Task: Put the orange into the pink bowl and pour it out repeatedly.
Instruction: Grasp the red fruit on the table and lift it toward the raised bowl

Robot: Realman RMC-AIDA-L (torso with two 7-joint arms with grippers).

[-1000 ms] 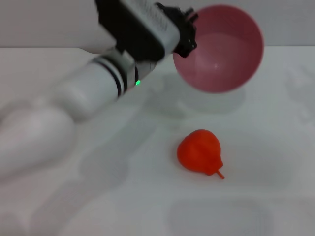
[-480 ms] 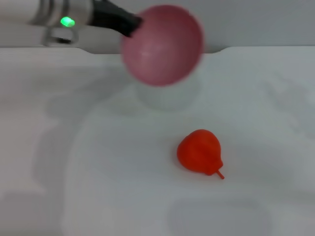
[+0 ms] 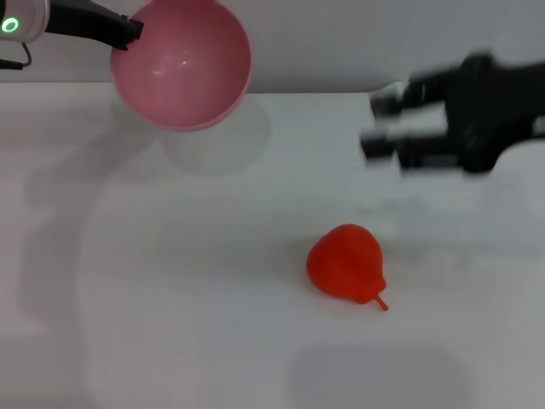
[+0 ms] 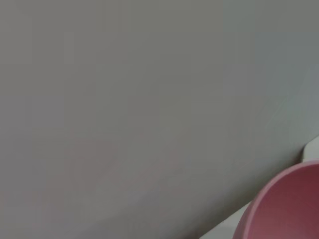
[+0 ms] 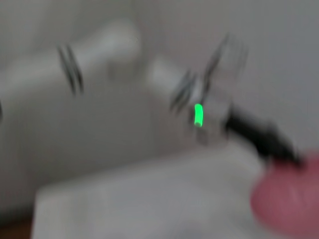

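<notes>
Two grippers up: left gripper point(image 3: 128, 32) far left, fingers clamped on rim of glossy pink plastic bowl point(image 3: 181, 64), empty, tilted. Small red-orange toy orange point(image 3: 345, 262) on white table point(image 3: 170, 298), below and nearer right gripper point(image 3: 381, 126) (fingers spread, stem nub toward camera).

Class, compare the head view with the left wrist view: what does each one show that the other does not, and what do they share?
Only the head view shows the orange lying on the white table, the left end effector gripping the bowl's rim, and the right end effector open above the table's far right. Only the left wrist view shows the blank grey wall filling most of its picture. Both show the pink bowl, held raised; the wrist view catches just its edge.
</notes>
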